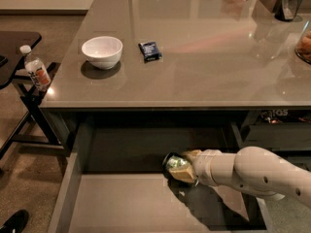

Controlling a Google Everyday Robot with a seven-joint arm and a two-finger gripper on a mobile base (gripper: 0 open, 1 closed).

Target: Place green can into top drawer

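Observation:
The green can (172,162) lies on its side with its silver end facing left, held between the tan fingers of my gripper (183,167). The gripper reaches in from the right on a white arm and holds the can low inside the top drawer (116,208), near the drawer's back and right of its middle. The drawer is pulled open under the desk and its flat grey bottom shows. The can seems to be just above the bottom or touching it; I cannot tell which.
On the grey desk top (204,57) stand a white bowl (102,51) and a small dark blue packet (150,51). A water bottle (35,69) stands on a black stand at the left. Dark objects stand at the desk's far right.

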